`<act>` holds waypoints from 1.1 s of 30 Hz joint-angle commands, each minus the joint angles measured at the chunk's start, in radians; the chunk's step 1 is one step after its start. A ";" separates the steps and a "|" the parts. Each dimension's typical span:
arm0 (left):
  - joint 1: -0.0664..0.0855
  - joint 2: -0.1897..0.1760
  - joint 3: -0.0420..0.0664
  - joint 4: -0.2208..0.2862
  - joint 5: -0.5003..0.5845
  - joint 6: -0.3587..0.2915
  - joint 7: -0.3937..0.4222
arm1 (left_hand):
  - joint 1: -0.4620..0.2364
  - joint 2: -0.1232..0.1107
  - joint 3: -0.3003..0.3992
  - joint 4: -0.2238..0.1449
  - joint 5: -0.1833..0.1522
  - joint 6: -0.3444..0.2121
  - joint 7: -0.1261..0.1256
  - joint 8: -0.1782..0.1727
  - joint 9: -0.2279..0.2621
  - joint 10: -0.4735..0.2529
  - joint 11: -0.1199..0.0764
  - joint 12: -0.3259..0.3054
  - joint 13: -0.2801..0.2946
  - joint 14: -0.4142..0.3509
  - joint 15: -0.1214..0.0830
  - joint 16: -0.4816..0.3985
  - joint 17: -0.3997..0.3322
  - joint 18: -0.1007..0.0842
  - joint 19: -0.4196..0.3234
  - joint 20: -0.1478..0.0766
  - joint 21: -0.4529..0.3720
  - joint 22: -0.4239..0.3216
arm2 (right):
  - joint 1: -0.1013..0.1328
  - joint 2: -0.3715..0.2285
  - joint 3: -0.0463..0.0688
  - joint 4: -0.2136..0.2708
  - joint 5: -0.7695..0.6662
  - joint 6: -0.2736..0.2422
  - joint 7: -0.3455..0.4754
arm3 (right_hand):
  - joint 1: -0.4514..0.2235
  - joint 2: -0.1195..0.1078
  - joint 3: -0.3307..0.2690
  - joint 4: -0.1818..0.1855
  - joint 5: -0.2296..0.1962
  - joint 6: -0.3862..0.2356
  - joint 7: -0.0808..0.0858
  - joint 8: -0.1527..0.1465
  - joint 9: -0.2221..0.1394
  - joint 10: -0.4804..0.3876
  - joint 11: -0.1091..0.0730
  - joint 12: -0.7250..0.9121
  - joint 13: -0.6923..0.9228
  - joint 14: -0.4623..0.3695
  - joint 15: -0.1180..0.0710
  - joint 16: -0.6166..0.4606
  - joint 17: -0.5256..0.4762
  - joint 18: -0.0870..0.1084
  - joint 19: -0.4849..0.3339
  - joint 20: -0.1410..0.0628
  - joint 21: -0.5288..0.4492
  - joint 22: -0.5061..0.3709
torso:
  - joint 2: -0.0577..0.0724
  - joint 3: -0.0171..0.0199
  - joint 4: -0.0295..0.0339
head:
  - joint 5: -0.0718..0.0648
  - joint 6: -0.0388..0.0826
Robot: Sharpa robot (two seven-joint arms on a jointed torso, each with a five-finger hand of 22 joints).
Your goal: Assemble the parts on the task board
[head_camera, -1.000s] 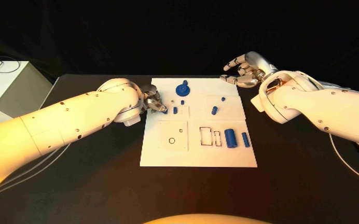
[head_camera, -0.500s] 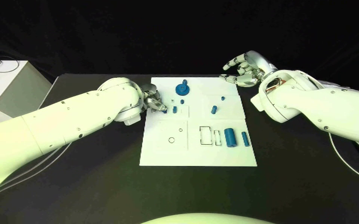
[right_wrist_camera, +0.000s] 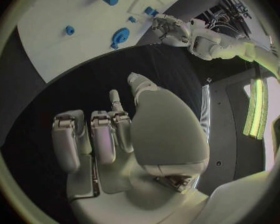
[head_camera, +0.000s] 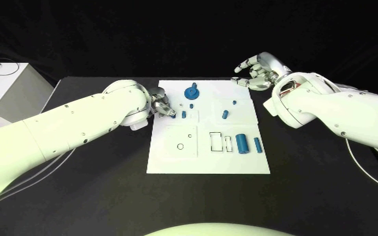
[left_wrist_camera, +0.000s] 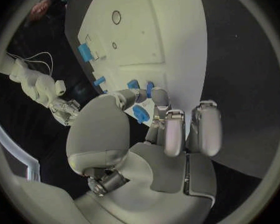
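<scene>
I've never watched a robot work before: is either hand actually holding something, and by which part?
The left hand pinches a small blue part between its fingers, though by which end cannot be told. The right hand holds nothing.

Strong light falls from above onto the flat white task board (head_camera: 208, 151), which reads bright and nearly featureless against the matte black worktop (head_camera: 315, 181) and a backdrop lost in darkness. The glossy white arms carry soft highlights. Both wrist views are fisheye circles in dark frames, bending the board's edges. A glowing vertical light strip (right_wrist_camera: 257, 107) flares near the right wrist view's rim.
</scene>
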 commanded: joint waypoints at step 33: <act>-0.003 0.008 0.004 -0.003 -0.015 0.030 0.002 | 0.002 0.009 0.183 -0.189 0.002 0.011 -0.003 0.002 0.001 0.002 -0.002 0.003 -0.001 0.098 -0.008 0.009 0.242 -0.008 0.008 -0.003 0.008 0.057 | 0.000 0.003 0.000 -0.001 -0.007 0.012 0.008 | -0.012 0.001 0.004 -0.001 0.006 0.001 -0.004 0.004 0.001 0.056 0.000 -0.002 0.215 0.104 0.001 0.001 0.255 -0.014 0.105 0.005 0.002 0.263 | 0.000 -0.0010 0.0002 | -0.001 -0.013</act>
